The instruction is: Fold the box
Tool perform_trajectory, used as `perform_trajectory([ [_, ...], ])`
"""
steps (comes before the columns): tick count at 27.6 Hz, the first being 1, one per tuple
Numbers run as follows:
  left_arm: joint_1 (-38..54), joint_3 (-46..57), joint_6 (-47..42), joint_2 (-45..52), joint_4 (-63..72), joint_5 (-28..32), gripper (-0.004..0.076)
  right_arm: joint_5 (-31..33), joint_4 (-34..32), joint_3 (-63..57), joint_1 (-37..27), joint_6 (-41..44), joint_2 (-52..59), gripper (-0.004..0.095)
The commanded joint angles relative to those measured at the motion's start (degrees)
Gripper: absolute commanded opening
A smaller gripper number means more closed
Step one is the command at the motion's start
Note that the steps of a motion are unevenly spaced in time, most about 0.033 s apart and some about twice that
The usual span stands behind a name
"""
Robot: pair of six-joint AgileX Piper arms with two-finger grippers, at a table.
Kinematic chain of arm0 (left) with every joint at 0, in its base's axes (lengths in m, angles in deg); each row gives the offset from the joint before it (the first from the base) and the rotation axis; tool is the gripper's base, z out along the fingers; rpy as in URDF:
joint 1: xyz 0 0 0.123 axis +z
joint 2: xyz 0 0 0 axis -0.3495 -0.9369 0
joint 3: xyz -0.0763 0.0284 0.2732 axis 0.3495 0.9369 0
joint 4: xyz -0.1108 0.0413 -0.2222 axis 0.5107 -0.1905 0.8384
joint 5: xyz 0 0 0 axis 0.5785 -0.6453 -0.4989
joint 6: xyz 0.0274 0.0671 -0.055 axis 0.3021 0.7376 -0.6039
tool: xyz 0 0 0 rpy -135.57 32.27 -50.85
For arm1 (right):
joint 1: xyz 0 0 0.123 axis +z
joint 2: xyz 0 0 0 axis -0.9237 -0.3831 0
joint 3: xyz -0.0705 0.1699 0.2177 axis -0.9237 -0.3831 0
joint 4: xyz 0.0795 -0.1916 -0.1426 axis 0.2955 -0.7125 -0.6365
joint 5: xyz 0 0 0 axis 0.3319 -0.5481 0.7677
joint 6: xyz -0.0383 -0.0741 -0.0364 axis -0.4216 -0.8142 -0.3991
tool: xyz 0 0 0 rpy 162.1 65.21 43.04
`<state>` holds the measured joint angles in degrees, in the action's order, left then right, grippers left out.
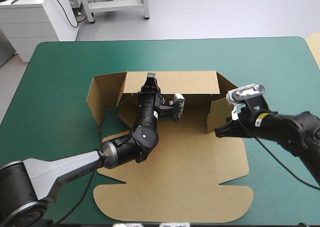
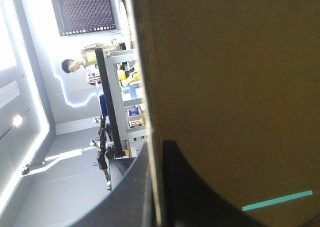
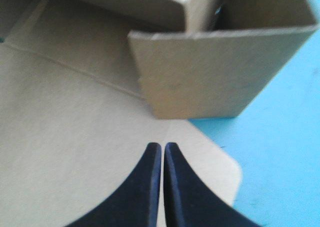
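The brown box (image 1: 175, 177) lies in the middle of the teal-green table, its lid part flat toward the front. Its back wall (image 1: 170, 82) stands raised. My left gripper (image 1: 150, 80) is shut on that wall's top edge; in the left wrist view the board (image 2: 235, 77) fills the right part of the picture, with a black finger (image 2: 200, 187) against it. My right gripper (image 1: 218, 133) is shut and holds nothing. It hovers over the flat board (image 3: 75, 137), just in front of the half-raised right side wall (image 3: 210, 72).
The box's left side flap (image 1: 102, 99) leans outward at the back left. Bare teal-green cover (image 1: 275, 72) lies to the right of the box and along the far edge.
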<state>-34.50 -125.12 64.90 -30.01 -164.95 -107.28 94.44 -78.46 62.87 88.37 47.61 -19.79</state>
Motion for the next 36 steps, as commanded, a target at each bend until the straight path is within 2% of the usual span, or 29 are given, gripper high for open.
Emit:
perform_trajectory([
  [1,-0.12,-1.29,-0.03,2.05,-0.91,-2.48,-0.0008,4.73,-10.47,13.05,-0.14,4.11,-4.10,-0.0002],
  [5,-0.12,-1.29,0.27,2.05,-0.91,-2.15,-0.0008,11.83,-17.75,26.60,-0.26,4.64,-12.26,-0.0002],
  [8,-0.12,-1.29,0.83,2.05,-0.91,-1.40,-0.0008,14.30,-17.74,35.59,-2.27,3.01,-18.46,-0.0002],
  [12,-0.12,-1.29,0.69,2.05,-0.91,-1.14,-0.0008,16.29,-11.14,43.04,-7.39,-0.71,-26.73,-0.0017],
  [16,-0.12,-1.29,0.58,2.05,-0.91,-1.14,-0.0008,18.02,0.56,46.60,-14.74,-5.53,-34.04,-0.0021],
  [20,-0.12,-1.29,0.58,2.05,-0.91,-1.14,-0.0008,21.03,10.76,46.71,-19.51,-9.38,-38.32,-0.0021],
  [22,-0.12,-1.29,0.58,2.05,-0.81,-1.14,-0.0008,21.74,13.57,46.34,-20.58,-10.44,-39.58,-0.0021],
  [29,-0.12,-1.29,0.58,2.05,-0.56,-1.14,-0.0008,21.27,16.29,38.57,-20.61,-13.73,-37.52,-0.0021],
  [33,-0.12,-1.29,0.58,2.05,-0.56,-1.14,-0.0008,15.43,17.48,30.86,-20.61,-16.80,-33.01,-0.0021],
  [36,-0.12,-1.29,0.47,2.05,-0.56,-1.14,-0.0008,6.81,18.12,21.37,-20.61,-22.12,-26.92,-0.0021],
])
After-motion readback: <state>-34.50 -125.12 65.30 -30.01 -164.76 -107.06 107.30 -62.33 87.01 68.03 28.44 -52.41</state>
